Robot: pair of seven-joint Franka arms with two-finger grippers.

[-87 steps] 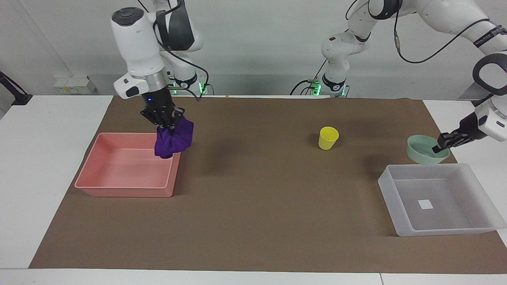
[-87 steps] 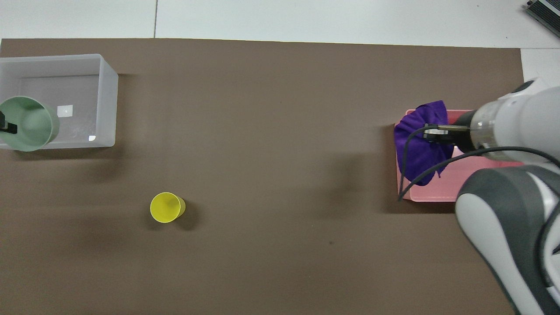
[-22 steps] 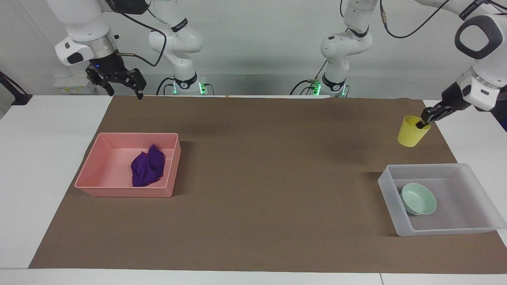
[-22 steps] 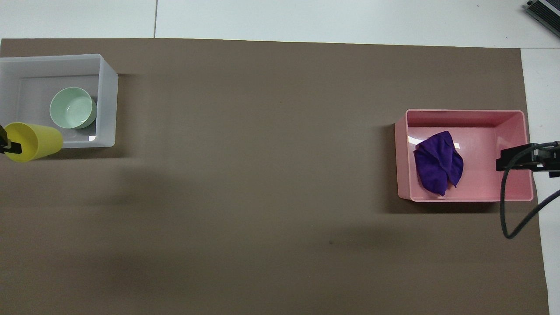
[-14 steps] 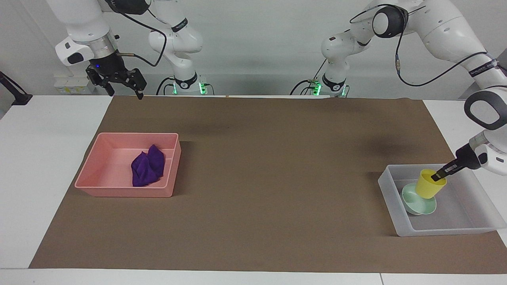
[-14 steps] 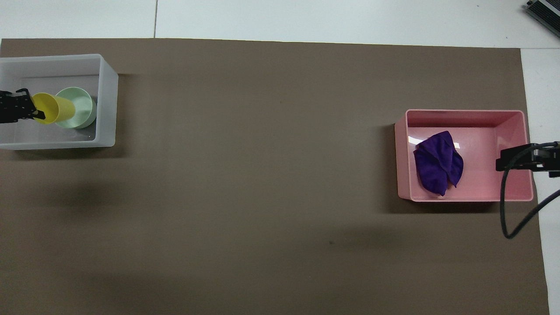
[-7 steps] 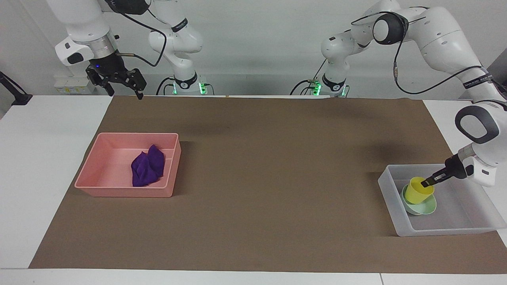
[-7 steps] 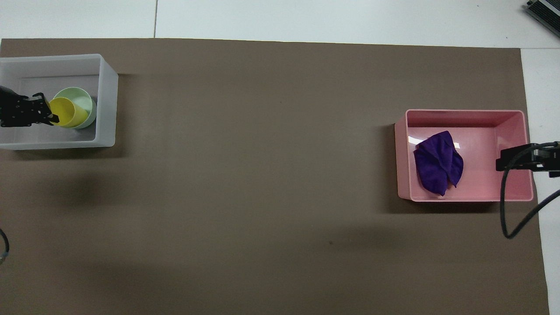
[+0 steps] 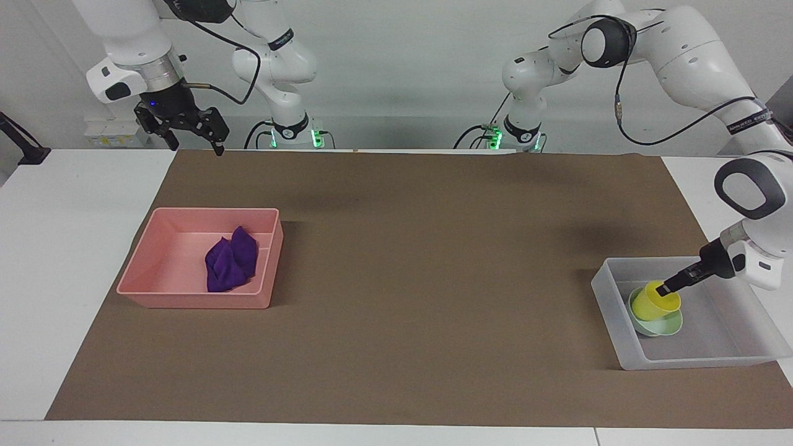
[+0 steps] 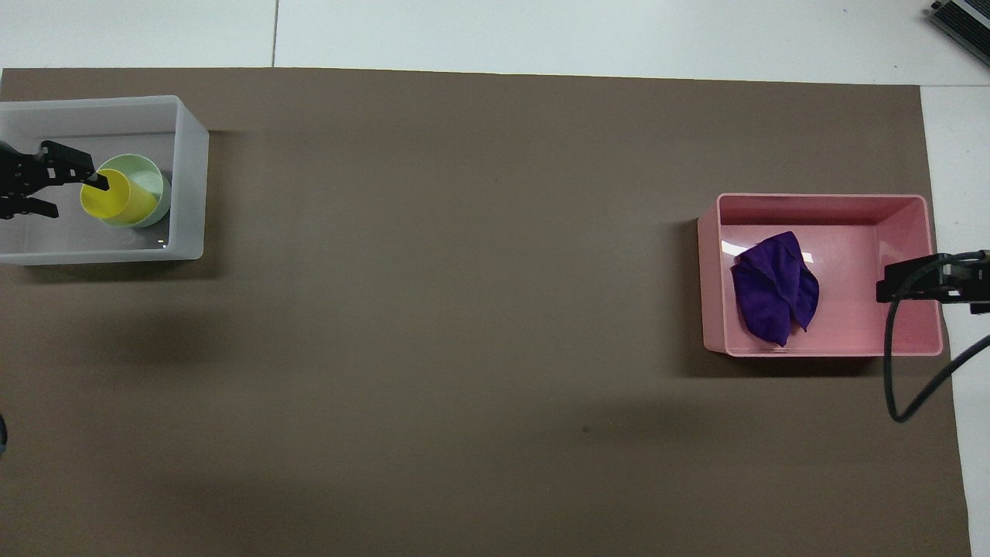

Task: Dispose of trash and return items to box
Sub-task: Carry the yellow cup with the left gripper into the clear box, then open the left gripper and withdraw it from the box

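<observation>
The yellow cup (image 9: pixel 653 303) stands tilted in the mint-green bowl (image 9: pixel 668 326), inside the translucent box (image 9: pixel 681 360) at the left arm's end of the table. My left gripper (image 9: pixel 666 288) is low in the box. In the overhead view the left gripper (image 10: pixel 77 198) has its fingers spread, one fingertip (image 10: pixel 99 182) at the rim of the cup (image 10: pixel 125 199). The purple cloth wad (image 9: pixel 230 259) lies in the pink tray (image 9: pixel 186 298). My right gripper (image 9: pixel 193 147) is open and empty, waiting high over the right arm's end of the table.
A brown mat (image 9: pixel 421 279) covers the table between the pink tray (image 10: pixel 820 203) and the box (image 10: pixel 192 178). The right arm's black cable (image 10: pixel 897 387) hangs beside the tray. White tabletop borders the mat.
The left gripper lowered the yellow cup into the bowl in the box, and its fingers have now spread off the cup's rim. The right arm has risen and moved aside, and its gripper has opened.
</observation>
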